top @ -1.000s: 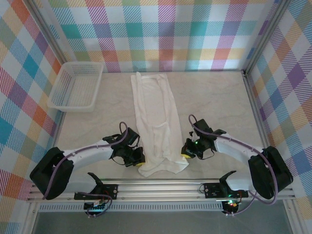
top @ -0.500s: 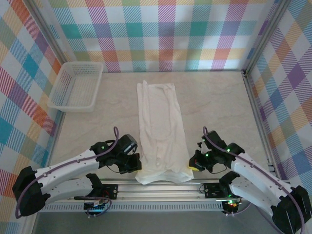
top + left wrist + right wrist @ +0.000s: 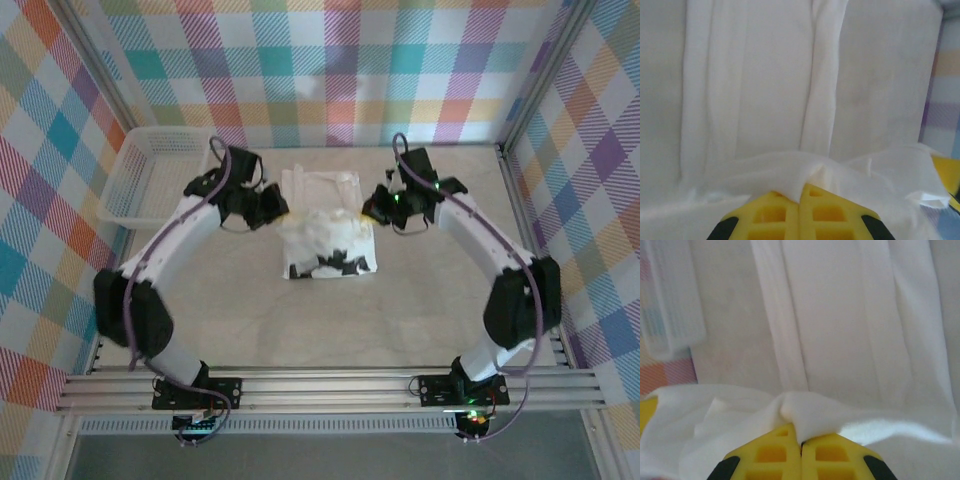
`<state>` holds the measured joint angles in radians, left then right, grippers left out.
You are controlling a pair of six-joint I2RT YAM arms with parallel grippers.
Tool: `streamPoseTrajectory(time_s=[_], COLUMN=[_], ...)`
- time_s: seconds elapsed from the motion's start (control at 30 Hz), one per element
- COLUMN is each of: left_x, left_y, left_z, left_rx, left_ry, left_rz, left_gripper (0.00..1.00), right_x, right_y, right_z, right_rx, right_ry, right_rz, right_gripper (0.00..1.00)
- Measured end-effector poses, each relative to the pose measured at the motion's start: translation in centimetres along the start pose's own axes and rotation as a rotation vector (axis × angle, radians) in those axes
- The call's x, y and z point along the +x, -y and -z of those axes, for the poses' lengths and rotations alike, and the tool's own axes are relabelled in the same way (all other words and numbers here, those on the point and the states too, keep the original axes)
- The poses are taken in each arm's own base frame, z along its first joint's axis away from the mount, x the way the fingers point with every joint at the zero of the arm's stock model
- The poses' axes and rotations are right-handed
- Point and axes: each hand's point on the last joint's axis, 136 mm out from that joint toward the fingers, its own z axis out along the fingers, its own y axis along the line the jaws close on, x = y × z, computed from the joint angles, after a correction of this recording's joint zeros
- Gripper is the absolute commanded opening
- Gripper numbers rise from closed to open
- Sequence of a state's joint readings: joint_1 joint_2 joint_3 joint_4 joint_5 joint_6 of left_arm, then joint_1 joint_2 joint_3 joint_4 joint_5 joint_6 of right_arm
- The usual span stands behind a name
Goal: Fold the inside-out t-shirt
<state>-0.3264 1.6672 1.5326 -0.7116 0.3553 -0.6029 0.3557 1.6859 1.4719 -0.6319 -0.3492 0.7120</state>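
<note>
White t-shirt (image 3: 325, 238), half lifted, at the far middle of the surface (image 3: 440, 300)
Left hand (image 3: 277, 208) and right hand (image 3: 366, 210) are each clenched on a bunch of its fabric, one at each side, and hold it above the part lying flat

From my station: the white soft-fabric t-shirt (image 3: 325, 235) with a black print lies far-centre on the pale stone-look tabletop (image 3: 430, 290). The left end effector (image 3: 278, 208) grips its left edge, the right end effector (image 3: 366, 210) its right. The white plastic lattice basket (image 3: 118, 180) sits far-left.
</note>
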Motion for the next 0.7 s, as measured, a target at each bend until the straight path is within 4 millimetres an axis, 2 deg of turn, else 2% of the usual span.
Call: streamPoseTrajectory(time_s=[0.07, 0.1, 0.13, 0.2, 0.27, 0.37, 0.43, 0.47, 0.53, 0.63, 0.7], left_x=[-3.9, -5.8, -7.1, -9.8, -11.3, -13.5, -14.0, -13.9, -13.8, -10.3, -7.0], left_y=[0.4, 0.4, 0.3, -0.3, -1.6, -3.1, -4.6, -5.3, -6.3, -8.4, -9.3], left_z=[-1.8, -3.0, -3.8, -6.3, -8.6, -11.2, -11.7, -11.7, -11.1, -9.0, -7.3], left_rx=[0.004, 0.002, -0.003, -0.016, -0.042, -0.054, -0.071, -0.082, -0.092, -0.123, -0.133], left_ry=[0.033, 0.046, 0.051, 0.062, 0.057, 0.062, 0.059, 0.052, 0.056, 0.024, -0.004], left_rz=[-0.009, -0.015, -0.016, -0.025, -0.022, -0.01, 0.005, 0.014, 0.018, 0.042, 0.056], left_gripper=[0.0, 0.0, 0.07, 0.39, 0.53, 0.64, 0.71, 0.76, 0.76, 0.74, 0.71], right_x=[-3.7, -5.5, -6.8, -9.4, -10.6, -13.7, -14.4, -14.0, -12.8, -7.3, -3.2], right_y=[-0.6, -0.7, -0.5, 0.3, 1.7, 2.6, 3.0, 3.4, 4.6, 7.5, 9.4], right_z=[-1.3, -2.2, -2.9, -5.1, -6.7, -8.7, -9.0, -9.0, -8.0, -5.8, -4.7], right_rx=[-0.011, -0.013, -0.011, 0.0, 0.029, 0.039, 0.056, 0.071, 0.098, 0.144, 0.162], right_ry=[0.037, 0.051, 0.059, 0.071, 0.06, 0.058, 0.051, 0.035, 0.013, -0.06, -0.107], right_rz=[0.018, 0.026, 0.025, 0.036, 0.029, 0.06, 0.095, 0.102, 0.121, 0.099, 0.07], right_gripper=[0.0, 0.1, 0.24, 0.51, 0.7, 0.77, 0.79, 0.79, 0.79, 0.78, 0.77])
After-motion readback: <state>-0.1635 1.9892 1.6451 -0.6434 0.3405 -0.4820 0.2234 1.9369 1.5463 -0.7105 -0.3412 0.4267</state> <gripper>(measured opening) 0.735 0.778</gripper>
